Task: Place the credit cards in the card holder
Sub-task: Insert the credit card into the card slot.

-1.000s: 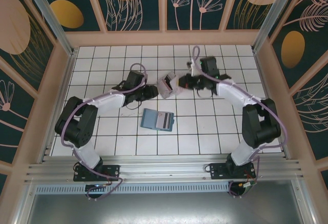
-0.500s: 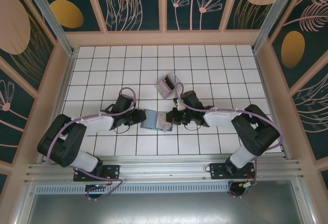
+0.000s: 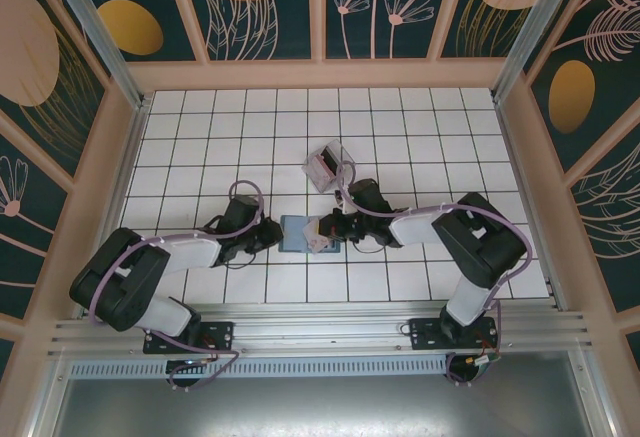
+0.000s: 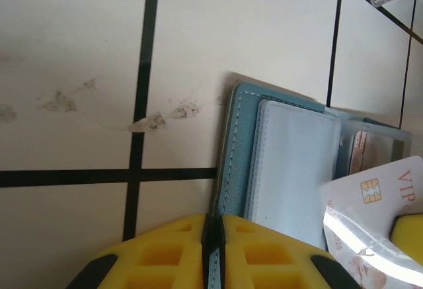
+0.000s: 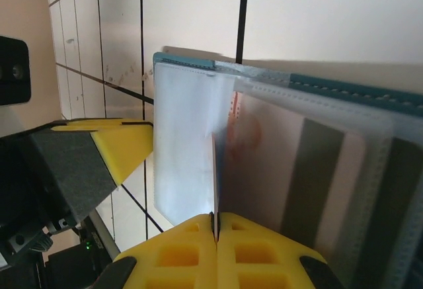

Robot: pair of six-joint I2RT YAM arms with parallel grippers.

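Here the card holder lies open on the tiled surface, between the two arms. The left gripper is part open at its outer edge. The right gripper clamps a credit card, held edge-on over the holder's slots.

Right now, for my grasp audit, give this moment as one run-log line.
left tool part open at card holder edge | right tool shut on credit card | card over open holder
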